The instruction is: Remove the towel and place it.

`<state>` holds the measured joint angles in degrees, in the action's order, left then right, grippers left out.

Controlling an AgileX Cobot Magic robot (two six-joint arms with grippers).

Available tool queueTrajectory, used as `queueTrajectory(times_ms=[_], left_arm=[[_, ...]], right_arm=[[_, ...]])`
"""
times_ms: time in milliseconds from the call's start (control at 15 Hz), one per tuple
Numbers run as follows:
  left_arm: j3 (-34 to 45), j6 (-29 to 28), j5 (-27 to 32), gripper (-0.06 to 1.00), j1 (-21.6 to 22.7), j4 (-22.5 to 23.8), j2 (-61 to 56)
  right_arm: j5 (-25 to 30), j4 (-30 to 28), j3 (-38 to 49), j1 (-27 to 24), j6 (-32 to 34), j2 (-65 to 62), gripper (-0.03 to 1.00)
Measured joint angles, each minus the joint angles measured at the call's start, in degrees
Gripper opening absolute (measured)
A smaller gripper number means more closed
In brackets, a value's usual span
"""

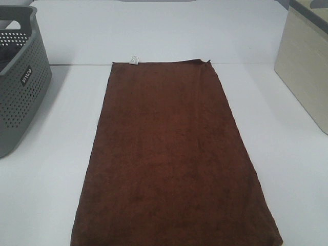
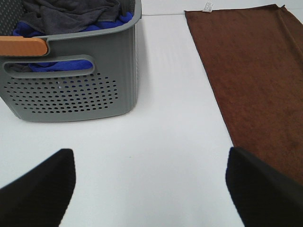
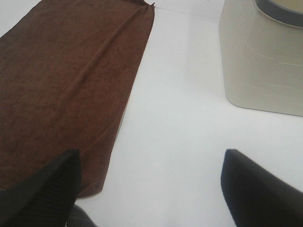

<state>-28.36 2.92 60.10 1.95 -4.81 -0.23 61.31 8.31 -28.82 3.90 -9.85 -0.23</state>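
**Brown towel spread flat on the white worktop, both claws spread and empty**

The towel (image 1: 174, 154) lies flat and lengthwise down the middle of the white worktop (image 1: 287, 174), a long dark brown terry rectangle with one narrow end toward the far side. A small white tag (image 1: 135, 60) sits at its far edge, near the far left corner. A shallow crease runs lengthwise along its right part; otherwise the cloth looks smooth.

To the left of the towel, apart from it, stands a grey basket (image 1: 23, 97) with perforated walls and a cut-out handle. The left wrist view shows grey cloth (image 2: 71, 14) and blue cloth (image 2: 61, 65) piled inside it, and an orange strip (image 2: 23, 46) on its rim; what that strip is cannot be told from this angle. To the right of the towel, also apart, stands a pale beige container (image 1: 305, 66), seen only in part.

The left claw (image 2: 151, 189) hangs over bare worktop between the basket and the towel's left edge, its two dark fingers (image 2: 42, 189) wide apart with nothing between them. The right claw (image 3: 151, 189) is likewise spread and empty; one of its fingers (image 3: 42, 189) overlaps the towel's right edge in its wrist view, the other is over bare worktop near the beige container. Neither arm appears in the high view.
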Motion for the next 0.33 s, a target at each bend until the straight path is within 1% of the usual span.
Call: queueTrajectory(times_ms=[333], left_arm=[[0.0,0.0,0.0,0.79,0.0,0.0,0.0]], right_arm=[[0.0,0.0,0.0,0.0,0.0,0.0,0.78]])
